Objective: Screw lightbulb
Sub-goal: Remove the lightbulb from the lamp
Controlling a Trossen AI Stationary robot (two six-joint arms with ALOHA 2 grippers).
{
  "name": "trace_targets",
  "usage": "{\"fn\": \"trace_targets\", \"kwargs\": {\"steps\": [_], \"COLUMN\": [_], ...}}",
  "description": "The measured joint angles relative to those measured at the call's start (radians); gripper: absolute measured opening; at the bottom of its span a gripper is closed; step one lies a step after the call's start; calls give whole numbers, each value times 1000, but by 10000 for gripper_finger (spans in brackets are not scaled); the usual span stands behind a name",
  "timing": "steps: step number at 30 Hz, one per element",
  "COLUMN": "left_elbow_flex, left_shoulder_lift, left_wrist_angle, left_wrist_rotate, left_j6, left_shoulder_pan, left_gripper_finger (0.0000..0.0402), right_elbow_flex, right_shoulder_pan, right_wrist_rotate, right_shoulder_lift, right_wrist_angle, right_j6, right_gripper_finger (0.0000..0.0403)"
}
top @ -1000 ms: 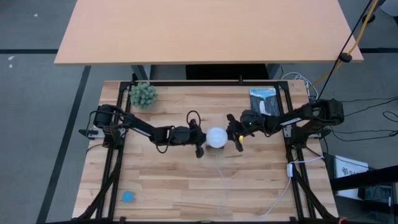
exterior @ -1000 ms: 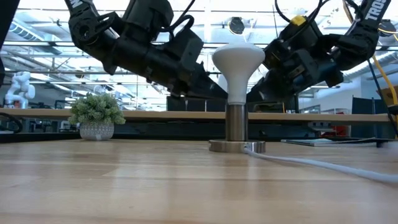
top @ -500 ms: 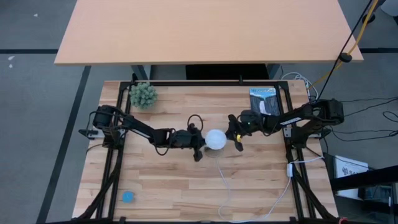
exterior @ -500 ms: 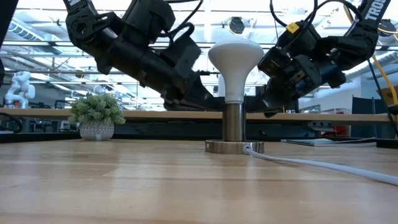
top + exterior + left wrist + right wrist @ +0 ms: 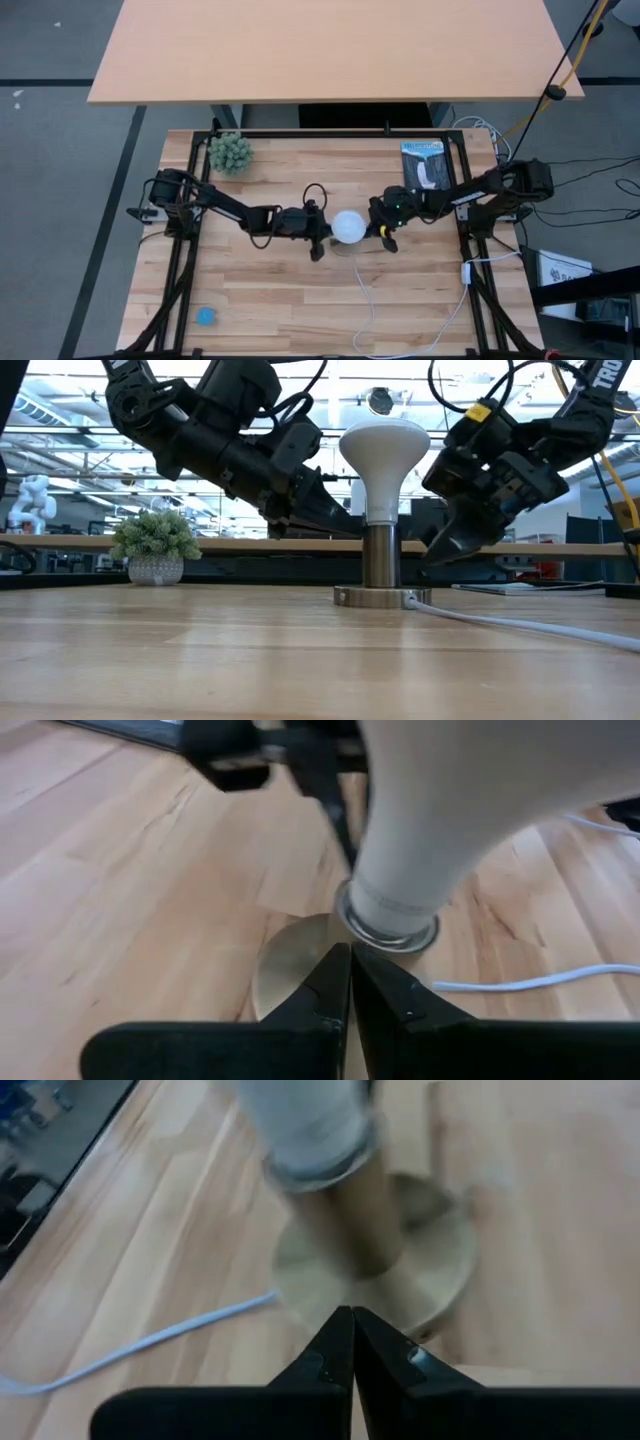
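The white lightbulb [image 5: 348, 226] stands upright with its neck in the round metal socket [image 5: 382, 565], whose flat base [image 5: 382, 597] rests on the wooden table near its middle. My left gripper [image 5: 322, 238] is shut just left of the socket and points at its post [image 5: 385, 925]. My right gripper [image 5: 384, 236] is shut just right of the socket, slanting down toward the base [image 5: 420, 1250]. A white cord [image 5: 520, 625] runs from the base toward the near right. My left gripper's shut fingertips [image 5: 350, 960] stand close to the socket's post near its top, coming level from the table's left; I cannot tell whether they touch. My right gripper's shut fingertips [image 5: 350, 1320] stand close to the socket's base from the right, slanting down; I cannot tell whether they touch.
A small potted plant [image 5: 230, 152] stands at the far left. A dark packet [image 5: 425, 165] lies at the far right. A small blue object [image 5: 205, 316] lies near the front left corner. The cord [image 5: 365, 300] loops across the near middle of the table.
My right gripper has tipped down and gone a little toward the table's near edge, beside the socket. The bulb with its socket has slid slightly toward the near edge, and the cord has bent into a wider curve. Both grippers stay shut.
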Motion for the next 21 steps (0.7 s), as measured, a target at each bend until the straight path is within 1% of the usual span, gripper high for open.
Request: {"fn": "trace_targets", "kwargs": {"steps": [2, 5, 9, 13, 18, 21], "left_elbow_flex": [0, 0, 0, 0, 0, 0], "left_shoulder_lift": [0, 0, -1, -8, -8, -8], "left_wrist_angle": [0, 0, -19, -81, -90, -92], "left_wrist_rotate": [-3, -6, -12, -65, -66, -63], "left_j6": [0, 0, 3, 1, 1, -4], "left_shoulder_pan": [4, 9, 10, 10, 8, 8], "left_gripper_finger": [18, 18, 18, 18, 18, 18], "right_elbow_flex": [0, 0, -4, -80, -188, -200], "right_shoulder_pan": [25, 62, 95, 101, 104, 126], "right_wrist_rotate": [18, 107, 199, 218, 225, 263], "right_shoulder_lift": [0, 0, 0, 0, 0, 0], "right_wrist_angle": [-19, -26, 16, 138, 342, 351], "right_j6": [1, 4, 20, 59, 139, 155], "right_gripper_finger": [0, 0, 0, 0, 0, 0]}}
